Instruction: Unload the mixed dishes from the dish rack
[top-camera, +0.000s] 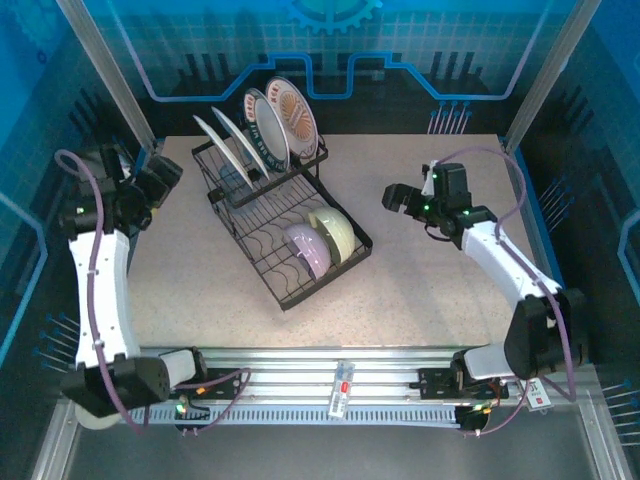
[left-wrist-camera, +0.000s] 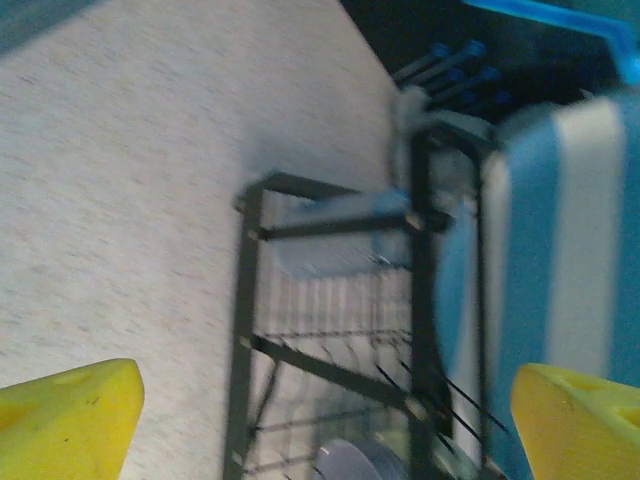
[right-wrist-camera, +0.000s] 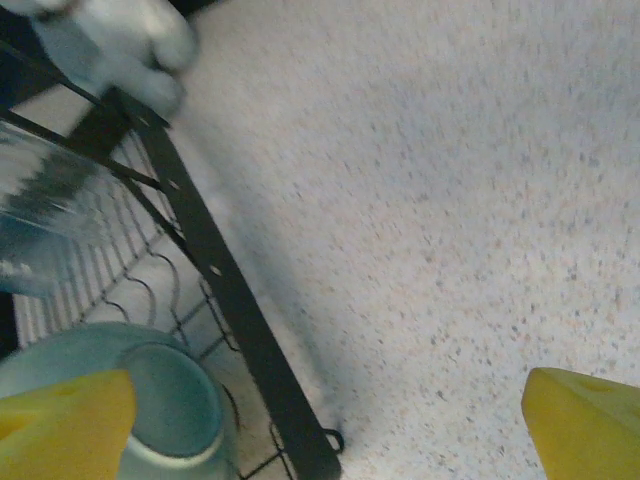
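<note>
**Both grippers open and empty, dish rack fully loaded**

We look down on a speckled table (top-camera: 440, 290) with a black wire dish rack (top-camera: 286, 303) lying at a slant in the middle. At its far, raised end, several plates stand on edge. There are blue-and-white striped plates (top-camera: 258, 122) and, furthest back, a white plate with an orange pattern (top-camera: 293, 113). On the low tray at the near end, a lavender bowl (top-camera: 305, 250) and a pale green bowl (top-camera: 337, 230) lean side by side. Through the right wrist camera we also make out a clear ribbed glass (right-wrist-camera: 45, 200) inside the rack, though it is blurred.

The left gripper (top-camera: 162, 180) hovers just off the rack's left side, near the plates. Its yellow fingers (left-wrist-camera: 60, 420) are spread wide with nothing between them. The right gripper (top-camera: 398, 197) hangs to the right of the rack and apart from it, on the side where the bowls sit. It too is spread wide and carries nothing.

Every dish we can see sits in the rack, and none lies on the table around it. We judge that no unloading shows yet. The plates, both bowls and the glass are all left to lift out, and neither gripper touches a dish.
</note>
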